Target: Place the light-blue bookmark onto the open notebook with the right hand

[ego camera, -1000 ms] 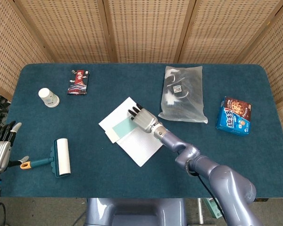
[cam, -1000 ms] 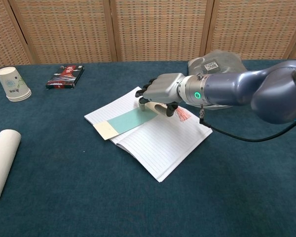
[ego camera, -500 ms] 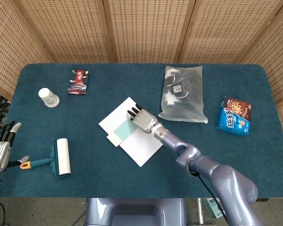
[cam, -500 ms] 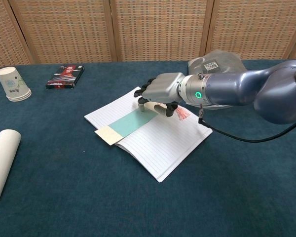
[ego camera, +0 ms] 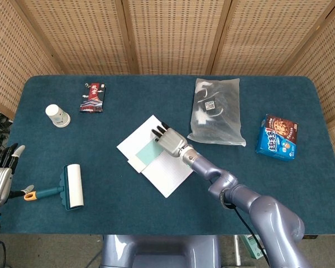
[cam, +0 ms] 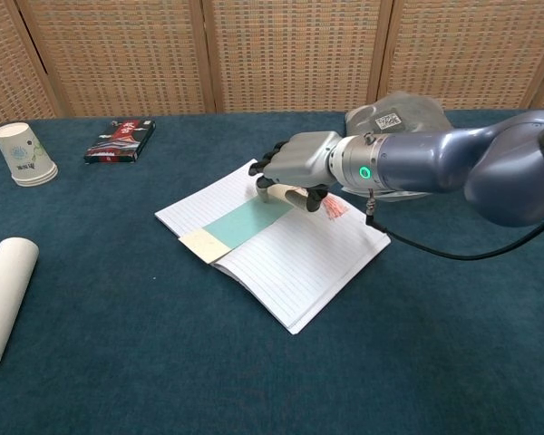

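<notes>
**Right hand on the bookmark, over the open notebook**

The right hand [cam: 295,169], silver with black fingertips, sits low over the far part of the open lined white notebook [cam: 290,258], fingers curled down onto the tasselled end of the light-blue strip bookmark [cam: 240,222]. Whether it truly grips the bookmark or only presses on it cannot be told. The bookmark lies flat across the notebook's pages, running from under the hand toward the robot's left, its cream end [cam: 202,245] near the notebook's left edge; a red tassel [cam: 334,209] shows just right of the hand.

Left of the hand and nearer the robot, a white lint roller with teal frame [ego camera: 72,186] lies on the dark-blue bench [ego camera: 257,184], well apart. The left hand [ego camera: 0,173] hangs off the bench's left edge, fingers spread, holding nothing.

Beyond the hand lies a clear plastic bag; far right, a blue snack box [ego camera: 278,137]. Far left, a white paper cup [ego camera: 57,115] and a red-and-black packet [ego camera: 93,97].
</notes>
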{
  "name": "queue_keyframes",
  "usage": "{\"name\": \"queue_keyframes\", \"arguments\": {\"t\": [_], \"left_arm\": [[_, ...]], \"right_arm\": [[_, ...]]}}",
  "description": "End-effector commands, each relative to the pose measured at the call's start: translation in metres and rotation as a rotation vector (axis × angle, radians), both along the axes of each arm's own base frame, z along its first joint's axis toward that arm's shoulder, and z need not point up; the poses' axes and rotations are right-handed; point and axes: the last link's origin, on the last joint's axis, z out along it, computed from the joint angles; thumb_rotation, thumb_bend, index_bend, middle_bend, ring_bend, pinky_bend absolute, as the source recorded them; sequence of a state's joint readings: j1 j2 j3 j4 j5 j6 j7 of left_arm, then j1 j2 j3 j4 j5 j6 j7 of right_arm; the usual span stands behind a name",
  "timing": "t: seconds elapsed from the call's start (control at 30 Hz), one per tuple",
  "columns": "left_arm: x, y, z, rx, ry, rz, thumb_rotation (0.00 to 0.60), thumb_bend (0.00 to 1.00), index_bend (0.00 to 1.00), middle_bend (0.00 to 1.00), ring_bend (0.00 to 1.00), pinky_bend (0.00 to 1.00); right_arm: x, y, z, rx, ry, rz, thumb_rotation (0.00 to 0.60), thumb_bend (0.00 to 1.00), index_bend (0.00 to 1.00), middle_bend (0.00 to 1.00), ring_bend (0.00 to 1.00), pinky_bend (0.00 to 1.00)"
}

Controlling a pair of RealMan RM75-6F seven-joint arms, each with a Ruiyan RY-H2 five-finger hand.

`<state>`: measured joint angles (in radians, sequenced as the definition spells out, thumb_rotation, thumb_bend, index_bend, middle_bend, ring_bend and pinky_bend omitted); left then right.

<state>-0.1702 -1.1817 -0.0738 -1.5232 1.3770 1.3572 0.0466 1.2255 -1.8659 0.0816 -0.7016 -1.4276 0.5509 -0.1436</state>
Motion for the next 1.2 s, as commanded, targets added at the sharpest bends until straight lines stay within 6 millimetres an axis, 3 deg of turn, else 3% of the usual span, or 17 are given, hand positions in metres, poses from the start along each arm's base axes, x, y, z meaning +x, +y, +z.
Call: {"name": "queue_keyframes", "arguments": {"t": [0.03,0.4,0.83,0.97,1.2], "left_arm": [[0.0,0.0,0.0,-0.002,0.0,0.0,0.6,0.12,0.0,0.0,0.0,0.0],[-0.001,0.001,-0.001,-0.005,0.001,0.004,0.6,0.12,0.0,0.0,0.0,0.0],[-0.001,0.0,0.002,0.009,-0.004,0.001,0.6,0.12,0.0,0.0,0.0,0.0],[-0.001,0.0,0.003,0.013,-0.01,0.0,0.6,0.12,0.0,0.0,0.0,0.0],[-0.002,0.0,0.006,0.028,-0.016,0.007,0.6,0.12,0.0,0.0,0.0,0.0]], "right_arm": [[-0.001,-0.001,0.0,-0.002,-0.001,-0.006,0.6,0.91,0.27,0.0,0.0,0.0],[-0.005,-0.003,-0.001,-0.011,0.005,-0.016,0.6,0.91,0.25,0.0,0.0,0.0],[0.014,-0.008,0.017,-0.057,-0.022,0.054,0.6,0.89,0.17,0.0,0.0,0.0],[0.013,-0.008,0.028,-0.077,-0.039,0.052,0.6,0.8,0.1,0.0,0.0,0.0],[-0.003,-0.002,0.064,-0.131,-0.119,0.0,0.6,0.48,0.04,0.0,0.0,0.0]]}}
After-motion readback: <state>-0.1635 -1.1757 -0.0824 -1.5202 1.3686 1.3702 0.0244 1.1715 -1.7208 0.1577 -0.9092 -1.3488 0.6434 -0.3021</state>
